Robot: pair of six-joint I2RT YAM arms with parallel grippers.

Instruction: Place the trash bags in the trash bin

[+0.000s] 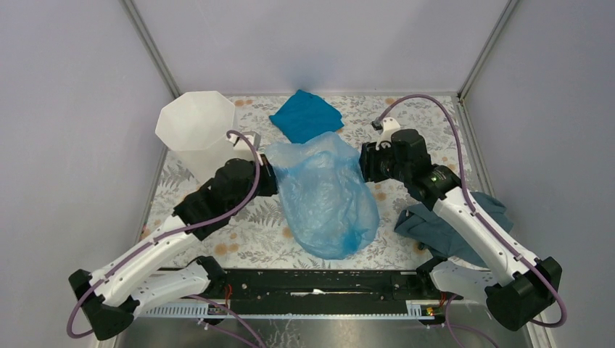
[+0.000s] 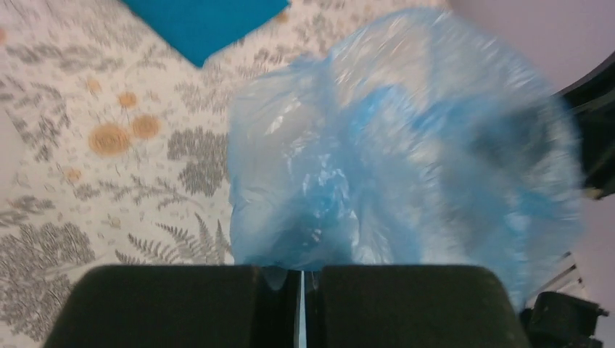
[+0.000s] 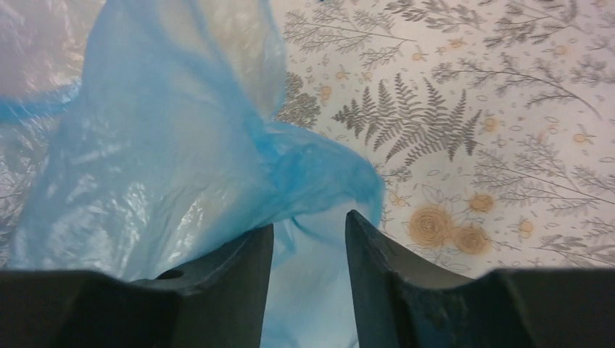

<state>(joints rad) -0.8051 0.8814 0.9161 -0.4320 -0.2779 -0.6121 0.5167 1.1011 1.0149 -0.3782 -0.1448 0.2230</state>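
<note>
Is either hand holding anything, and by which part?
The left hand is shut on the trash bag, pinching its left edge near the far end. The right hand is open, film loose between its jaws.

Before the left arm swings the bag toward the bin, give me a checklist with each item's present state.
1. Left gripper shut on the trash bag: ok, film pinched in its closed jaws.
2. Right gripper free of the bag: not ok, jaws apart but film lies between them.
3. Trash bin upright, mouth open upward: ok.
4. Bag apart from the teal cloth: cannot tell, their edges meet in the top view.
5. Bag lifted off the table: cannot tell.
</note>
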